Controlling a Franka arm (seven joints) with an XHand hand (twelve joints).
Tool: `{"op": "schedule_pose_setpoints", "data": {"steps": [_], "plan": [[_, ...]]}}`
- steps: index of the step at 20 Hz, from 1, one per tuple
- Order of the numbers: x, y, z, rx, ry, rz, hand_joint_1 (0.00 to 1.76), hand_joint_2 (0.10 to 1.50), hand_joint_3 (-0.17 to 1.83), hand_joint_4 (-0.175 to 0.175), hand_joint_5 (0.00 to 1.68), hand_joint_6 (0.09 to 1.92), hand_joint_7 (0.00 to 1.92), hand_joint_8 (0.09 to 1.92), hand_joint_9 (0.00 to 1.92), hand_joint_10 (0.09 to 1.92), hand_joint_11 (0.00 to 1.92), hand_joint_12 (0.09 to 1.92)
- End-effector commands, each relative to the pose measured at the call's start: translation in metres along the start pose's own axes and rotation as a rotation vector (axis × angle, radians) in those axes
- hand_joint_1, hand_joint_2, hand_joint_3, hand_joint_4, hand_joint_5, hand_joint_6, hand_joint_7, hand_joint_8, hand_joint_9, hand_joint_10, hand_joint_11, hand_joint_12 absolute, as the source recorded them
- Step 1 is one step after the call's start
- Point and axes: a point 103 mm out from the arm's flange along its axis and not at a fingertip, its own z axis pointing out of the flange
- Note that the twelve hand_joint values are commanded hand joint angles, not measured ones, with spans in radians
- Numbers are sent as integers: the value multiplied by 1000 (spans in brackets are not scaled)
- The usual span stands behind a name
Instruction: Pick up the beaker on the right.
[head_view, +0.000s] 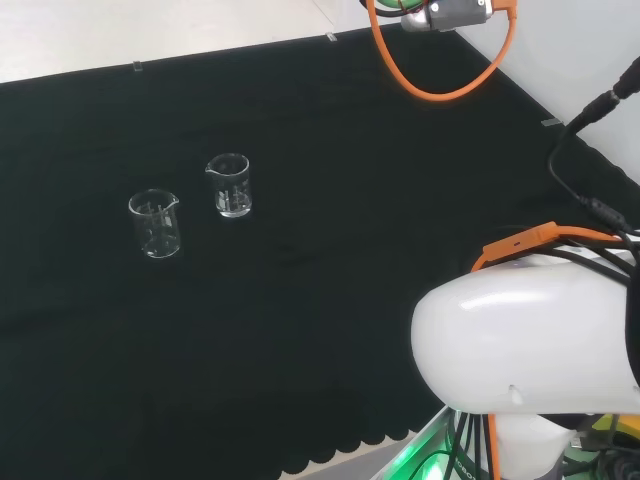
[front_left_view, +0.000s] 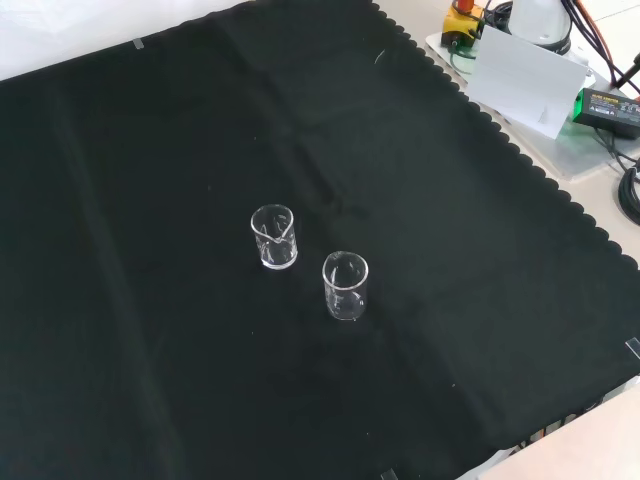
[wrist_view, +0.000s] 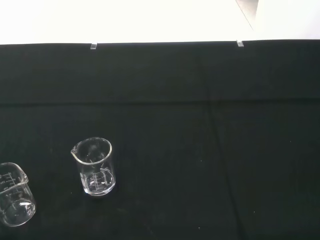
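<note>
two clear glass beakers stand upright and near each other, apart, on the black cloth of the counter (head_view: 330, 330). head view: the right beaker (head_view: 229, 185) sits well left of the white arm link (head_view: 520, 340); the other beaker (head_view: 155, 223) lies further left. robot hand's fingers: cannot tell. nothing grasped yet, i judge.

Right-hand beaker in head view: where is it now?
The right beaker stands upright on the black cloth, left of centre in the head view, just right of and slightly behind the other beaker, apart from it.
</note>
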Motion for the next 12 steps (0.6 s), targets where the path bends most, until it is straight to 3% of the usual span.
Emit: {"op": "schedule_pose_setpoints", "data": {"steps": [1,12], "plan": [[-6,0,-12,-7,1,4,106,1371,223,-21,303,87,266,87,397,87,0,972],[1,9,2,20,-15,4,159,1356,195,-21,313,87,279,87,401,87,0,975]]}}
